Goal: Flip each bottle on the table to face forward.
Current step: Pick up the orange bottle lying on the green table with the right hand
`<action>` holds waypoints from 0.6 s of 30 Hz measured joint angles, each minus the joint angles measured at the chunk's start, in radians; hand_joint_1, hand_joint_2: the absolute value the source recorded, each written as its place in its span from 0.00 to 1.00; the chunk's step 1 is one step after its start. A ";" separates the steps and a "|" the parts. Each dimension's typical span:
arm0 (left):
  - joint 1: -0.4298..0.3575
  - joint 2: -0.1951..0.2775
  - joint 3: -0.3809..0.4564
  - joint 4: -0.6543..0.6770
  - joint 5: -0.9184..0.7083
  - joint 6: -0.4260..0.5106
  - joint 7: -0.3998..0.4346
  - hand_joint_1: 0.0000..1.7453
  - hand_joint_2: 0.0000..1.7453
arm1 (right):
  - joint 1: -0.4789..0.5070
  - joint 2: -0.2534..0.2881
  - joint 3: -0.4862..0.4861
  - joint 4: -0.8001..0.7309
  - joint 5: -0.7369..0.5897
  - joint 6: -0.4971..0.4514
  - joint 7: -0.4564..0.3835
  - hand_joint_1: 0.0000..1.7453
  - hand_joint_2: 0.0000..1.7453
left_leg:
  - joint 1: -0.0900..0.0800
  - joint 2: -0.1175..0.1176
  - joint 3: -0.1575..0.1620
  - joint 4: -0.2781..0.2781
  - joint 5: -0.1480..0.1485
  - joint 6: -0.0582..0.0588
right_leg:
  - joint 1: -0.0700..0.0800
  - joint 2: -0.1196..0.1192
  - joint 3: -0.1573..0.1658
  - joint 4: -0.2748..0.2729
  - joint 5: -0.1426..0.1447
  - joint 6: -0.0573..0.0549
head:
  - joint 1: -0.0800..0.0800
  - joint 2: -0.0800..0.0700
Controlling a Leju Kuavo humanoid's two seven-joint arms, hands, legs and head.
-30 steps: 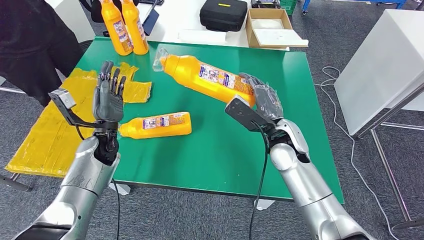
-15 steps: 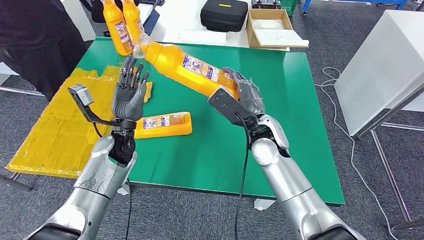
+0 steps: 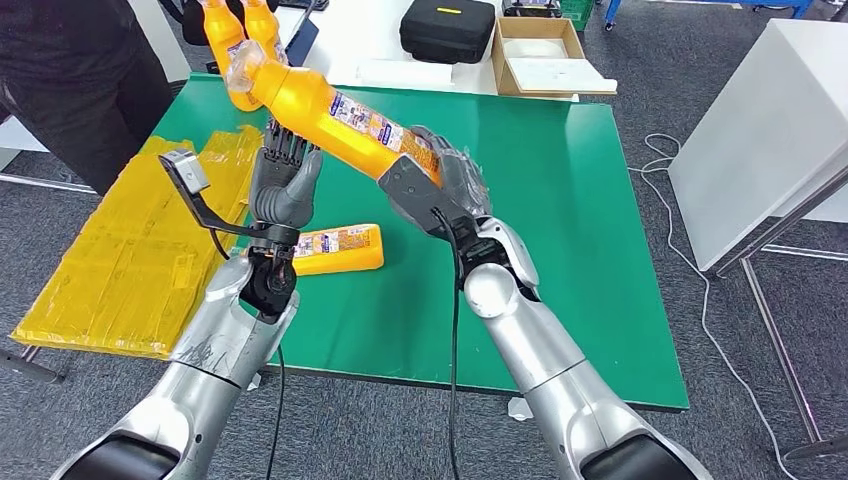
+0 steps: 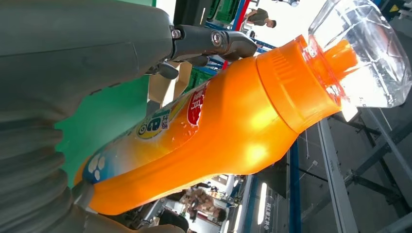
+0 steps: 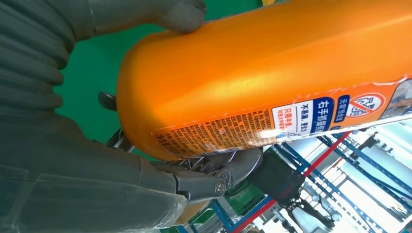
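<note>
We've got the green table (image 3: 560, 220) ahead w/ yellow plastic sheets (image 3: 110, 260) lying flat on the left part of its top. Our right hand (image 3: 440, 185) grips the big orange bottle (image 3: 330, 110) by its base, lifted clear of the table, tilted w/ its clear-wrapped cap pointing far-left & up, label showing on top. Our left hand (image 3: 283, 180) is raised just under the bottle's mid-body, fingers spread apart, holding nothing; in the left wrist view fingertips (image 4: 233, 43) reach the bottle's side. A second orange bottle (image 3: 335, 250) lies on its side on the table near-left, behind the left hand. Two more bottles (image 3: 235, 35) stand upright at the far-left corner.
</note>
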 joint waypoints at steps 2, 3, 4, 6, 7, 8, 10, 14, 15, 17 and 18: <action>-0.001 0.000 -0.001 0.001 0.000 0.000 0.000 0.00 1.00 | -0.001 0.001 0.000 0.004 0.000 0.000 0.000 1.00 1.00 | 0.000 0.000 0.000 0.000 0.000 0.000 | 0.000 0.000 0.000 0.000 0.000 0.000 | 0.000 0.000; -0.001 0.000 -0.001 0.001 0.000 0.000 0.000 0.00 1.00 | -0.002 0.001 0.000 0.004 0.000 0.000 0.000 1.00 1.00 | 0.000 0.000 0.000 0.000 0.000 0.000 | 0.000 0.000 0.000 0.000 0.000 0.000 | 0.000 0.000; -0.001 0.000 -0.001 0.001 0.000 0.000 0.000 0.00 1.00 | -0.002 0.001 0.000 0.004 0.000 0.000 0.000 1.00 1.00 | 0.000 0.000 0.000 0.000 0.000 0.000 | 0.000 0.000 0.000 0.000 0.000 0.000 | 0.000 0.000; -0.002 0.000 -0.002 0.002 0.001 0.000 0.000 0.00 1.00 | -0.003 0.002 0.000 0.006 0.000 -0.001 0.000 1.00 1.00 | 0.000 0.000 0.000 0.000 0.000 0.000 | 0.000 0.000 0.000 0.000 0.000 0.000 | 0.000 0.000; -0.002 0.000 -0.002 0.003 0.001 0.001 0.000 0.00 1.00 | -0.003 0.003 0.000 0.009 0.000 -0.001 0.000 1.00 1.00 | 0.000 0.000 0.000 0.000 0.000 0.000 | 0.000 0.000 0.000 0.000 0.000 0.000 | 0.000 0.000; -0.003 0.000 -0.003 0.004 0.001 0.001 0.000 0.00 1.00 | -0.004 0.004 0.000 0.012 0.000 -0.002 0.000 1.00 1.00 | 0.000 0.000 0.000 0.000 0.000 0.000 | 0.000 0.000 0.000 0.000 0.000 0.000 | 0.000 0.000; -0.004 0.000 -0.004 0.006 0.000 0.002 0.000 0.00 1.00 | -0.005 0.006 0.000 0.018 0.000 -0.003 0.000 1.00 1.00 | 0.000 0.000 0.000 0.000 0.000 0.000 | 0.000 0.000 0.000 0.000 0.000 0.000 | 0.000 0.000; -0.005 0.000 -0.004 0.007 0.001 0.002 0.000 0.00 1.00 | -0.006 0.007 0.000 0.021 0.000 -0.003 0.000 1.00 1.00 | 0.000 0.000 0.000 0.000 0.000 0.000 | 0.000 0.000 0.000 0.000 0.000 0.000 | 0.000 0.000; -0.005 0.000 -0.004 0.007 0.001 0.002 0.000 0.00 1.00 | -0.006 0.007 0.000 0.022 0.000 -0.003 0.000 1.00 1.00 | 0.000 0.000 0.000 0.000 0.000 0.000 | 0.000 0.000 0.000 0.000 0.000 0.000 | 0.000 0.000; -0.005 0.000 -0.004 0.007 0.000 0.002 0.000 0.00 1.00 | -0.007 0.007 0.000 0.024 0.000 -0.003 0.000 1.00 1.00 | 0.000 0.000 0.000 0.000 0.000 0.000 | 0.000 0.000 0.000 0.000 0.000 0.000 | 0.000 0.000; -0.005 0.000 -0.004 0.007 0.000 0.002 0.000 0.00 1.00 | -0.007 0.007 0.000 0.025 0.000 -0.003 0.000 1.00 1.00 | 0.000 0.000 0.000 0.000 0.000 0.000 | 0.000 0.000 0.000 0.000 0.000 0.000 | 0.000 0.000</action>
